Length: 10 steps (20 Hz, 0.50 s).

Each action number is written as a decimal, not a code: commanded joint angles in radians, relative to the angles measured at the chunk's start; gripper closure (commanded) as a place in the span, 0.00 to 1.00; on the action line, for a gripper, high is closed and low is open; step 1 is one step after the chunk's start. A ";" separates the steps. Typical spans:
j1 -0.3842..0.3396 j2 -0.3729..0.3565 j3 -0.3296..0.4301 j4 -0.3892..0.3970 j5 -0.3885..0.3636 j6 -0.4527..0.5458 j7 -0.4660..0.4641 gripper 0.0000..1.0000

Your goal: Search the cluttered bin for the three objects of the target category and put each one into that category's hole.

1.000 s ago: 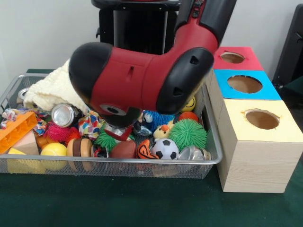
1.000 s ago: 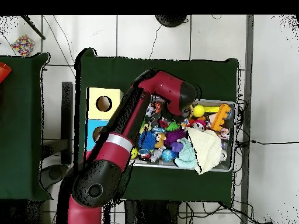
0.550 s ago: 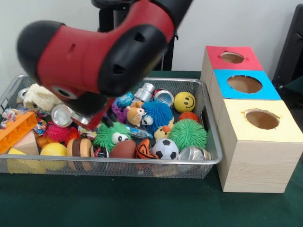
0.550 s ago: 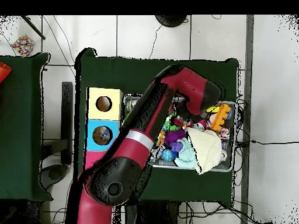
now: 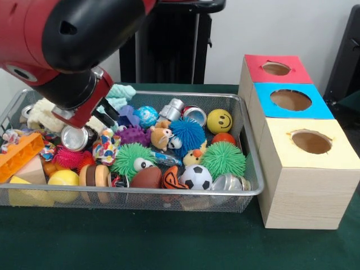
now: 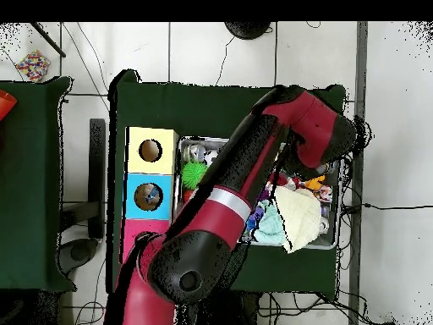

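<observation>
While the gripper [image 5: 107,115] hangs over the bin [image 5: 250,169] at nine o'clock, its grip cannot be told; boxes [image 5: 306,169] stand at three.

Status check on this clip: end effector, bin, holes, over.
End effector over bin's left end, state unclear. Bin crammed with toys, cans, balls. Red, blue, yellow holes unobstructed. Arm hides most of bin overhead.

From above I see a floor of pale square tiles [image 6: 389,101] with dark grout lines. Black cables [image 6: 84,51] trail across it at the top of the frame. A second green-covered table [image 6: 30,186] sits at the left edge. In the front view, a plain white wall [image 5: 292,28] fills the upper frame, and something dark [image 5: 349,56] stands at the right edge.
</observation>
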 commanded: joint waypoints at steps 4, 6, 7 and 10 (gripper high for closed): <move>0.027 0.013 0.091 -0.050 0.096 0.051 0.181 1.00; 0.036 0.012 0.097 -0.045 0.113 0.086 0.198 1.00; 0.040 0.015 0.097 -0.046 0.115 0.097 0.205 1.00; 0.050 0.029 0.091 -0.052 0.120 0.122 0.226 1.00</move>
